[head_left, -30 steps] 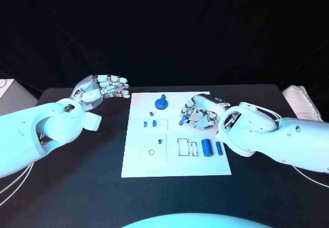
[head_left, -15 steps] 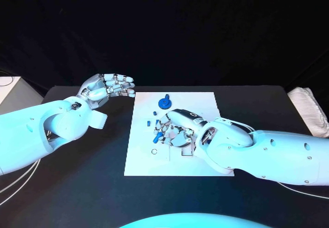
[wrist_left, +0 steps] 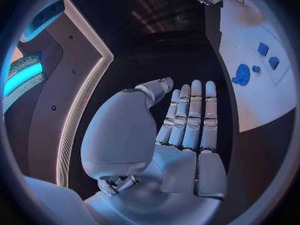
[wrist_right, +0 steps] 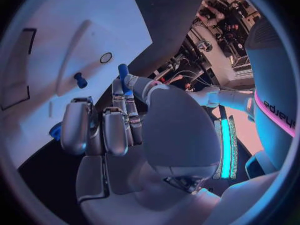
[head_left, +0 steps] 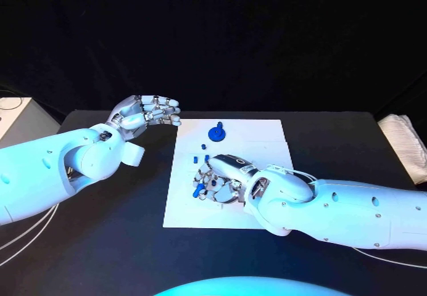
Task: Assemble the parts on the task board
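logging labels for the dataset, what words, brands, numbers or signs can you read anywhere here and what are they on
Dark lettering on the robot's white body by a pink stripe, right wrist view: cut by the circle's rim and bent, not readable for sure.
Task board: no printed words or numbers, just outlines and slots.
Blue parts, such as the round one: no markings.
Left hand and right hand: no readable label.
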Controlling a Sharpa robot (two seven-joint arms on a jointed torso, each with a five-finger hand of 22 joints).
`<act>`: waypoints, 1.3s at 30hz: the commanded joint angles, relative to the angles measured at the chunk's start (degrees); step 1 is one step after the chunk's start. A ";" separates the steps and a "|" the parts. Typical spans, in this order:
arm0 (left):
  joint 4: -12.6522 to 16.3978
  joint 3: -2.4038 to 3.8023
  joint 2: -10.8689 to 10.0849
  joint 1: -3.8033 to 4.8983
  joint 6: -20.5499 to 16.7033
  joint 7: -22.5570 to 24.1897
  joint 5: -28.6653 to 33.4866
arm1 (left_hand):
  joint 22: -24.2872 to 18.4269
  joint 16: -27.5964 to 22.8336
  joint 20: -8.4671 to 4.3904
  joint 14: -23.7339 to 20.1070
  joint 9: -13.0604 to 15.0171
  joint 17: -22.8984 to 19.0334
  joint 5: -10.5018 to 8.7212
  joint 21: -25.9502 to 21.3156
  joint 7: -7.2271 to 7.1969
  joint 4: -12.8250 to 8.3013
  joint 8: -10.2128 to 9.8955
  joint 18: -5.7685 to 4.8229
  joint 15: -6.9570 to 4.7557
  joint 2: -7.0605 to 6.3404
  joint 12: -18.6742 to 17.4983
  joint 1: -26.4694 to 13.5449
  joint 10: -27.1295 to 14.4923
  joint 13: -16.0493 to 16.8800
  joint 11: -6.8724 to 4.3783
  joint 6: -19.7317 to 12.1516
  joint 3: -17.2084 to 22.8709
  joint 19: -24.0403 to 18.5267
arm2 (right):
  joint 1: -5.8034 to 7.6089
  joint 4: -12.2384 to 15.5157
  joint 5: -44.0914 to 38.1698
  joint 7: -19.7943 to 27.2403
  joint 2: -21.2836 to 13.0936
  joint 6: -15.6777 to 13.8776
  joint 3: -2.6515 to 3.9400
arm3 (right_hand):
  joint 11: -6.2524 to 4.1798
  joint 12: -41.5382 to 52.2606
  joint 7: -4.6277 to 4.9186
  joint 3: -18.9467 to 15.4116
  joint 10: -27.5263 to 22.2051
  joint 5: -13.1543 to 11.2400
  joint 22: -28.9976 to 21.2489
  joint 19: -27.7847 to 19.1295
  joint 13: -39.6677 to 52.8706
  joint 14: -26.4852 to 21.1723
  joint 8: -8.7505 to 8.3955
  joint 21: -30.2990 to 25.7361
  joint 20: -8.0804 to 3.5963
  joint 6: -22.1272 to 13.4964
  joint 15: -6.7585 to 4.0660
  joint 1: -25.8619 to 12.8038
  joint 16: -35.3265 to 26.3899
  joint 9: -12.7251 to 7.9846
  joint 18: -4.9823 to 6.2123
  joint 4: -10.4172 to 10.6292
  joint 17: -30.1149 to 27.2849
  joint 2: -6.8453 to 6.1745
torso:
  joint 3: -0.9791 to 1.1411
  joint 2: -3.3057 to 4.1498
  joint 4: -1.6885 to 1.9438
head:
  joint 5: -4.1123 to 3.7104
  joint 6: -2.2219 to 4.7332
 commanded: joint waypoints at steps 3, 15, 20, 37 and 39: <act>0.00 0.04 0.14 0.02 1.05 0.21 0.22 | 0.03 -0.25 0.05 0.33 -0.08 0.05 0.07 -0.08 -0.02 -0.09 -0.17 0.64 -0.07 0.25 -0.19 0.11 0.10 0.05 0.07 0.25 -0.09 0.42 | -0.34 -0.64 -4.43 -1.59 0.54 2.34 -0.10 | -2.20 -0.20 0.26 0.03 2.03 0.10 7.18 0.67 0.11 1.86 1.27 -0.22 -0.20 0.25 -0.20 -0.12 0.04 4.64 -0.16 -0.29 -0.05 0.65 | 0.05 0.01 0.05 | 0.03 -0.32; 0.00 0.04 -0.02 0.02 1.18 0.06 0.22 | 0.03 -0.25 0.05 0.33 -0.08 0.05 0.07 -0.08 -0.02 -0.09 -0.17 0.64 -0.07 0.25 -0.19 0.11 0.10 0.05 0.07 0.25 -0.09 0.42 | -0.62 -0.69 -10.09 -4.55 0.48 4.66 -0.19 | -2.20 -0.26 0.27 0.13 2.08 0.04 7.45 0.84 0.17 1.91 1.33 0.46 -0.20 0.22 -0.18 -0.18 0.18 4.77 -0.29 -0.45 0.23 0.70 | 0.03 -0.02 0.05 | 0.13 -0.63; -0.07 0.04 -0.13 0.02 1.20 -0.05 0.22 | 0.03 -0.25 0.05 0.33 -0.08 0.05 0.07 -0.08 -0.02 -0.09 -0.17 0.64 -0.07 0.25 -0.19 0.11 0.10 0.05 0.07 0.25 -0.09 0.42 | -0.63 -0.30 -11.33 -5.22 -0.08 4.78 -0.19 | -2.20 -0.26 0.27 0.13 2.08 0.04 7.45 0.84 0.17 1.91 1.33 0.46 -0.20 0.22 -0.18 -0.18 0.18 4.77 -0.29 -0.45 0.23 0.70 | 0.05 -0.01 -0.02 | 0.25 -0.76; -0.15 0.04 -0.19 0.01 1.33 -0.20 0.22 | 0.00 -0.44 0.05 0.32 -0.10 0.13 0.07 -0.15 0.02 -0.05 -0.22 0.61 -0.04 0.26 -0.26 0.03 0.09 0.04 0.10 0.25 -0.19 0.38 | -0.65 0.18 -13.57 -6.50 -0.42 5.39 -0.20 | -2.21 -0.31 0.25 0.19 2.18 -0.05 7.61 0.93 0.24 1.93 1.43 0.82 -0.19 0.23 -0.19 -0.30 0.24 4.93 -0.35 -0.62 0.32 0.67 | -0.01 -0.03 0.23 | 0.14 -1.00; -0.15 0.04 -0.19 0.01 1.34 -0.22 0.22 | 0.00 -0.44 0.05 0.32 -0.10 0.13 0.07 -0.15 0.02 -0.05 -0.22 0.61 -0.04 0.26 -0.26 0.03 0.09 0.04 0.10 0.25 -0.19 0.38 | -0.65 0.08 -13.82 -6.64 -0.13 5.85 -0.20 | -2.21 -0.31 0.25 0.19 2.18 -0.05 7.61 0.93 0.24 1.93 1.43 0.82 -0.19 0.23 -0.19 -0.30 0.24 4.93 -0.35 -0.62 0.32 0.67 | 0.00 0.00 0.20 | 0.23 -1.01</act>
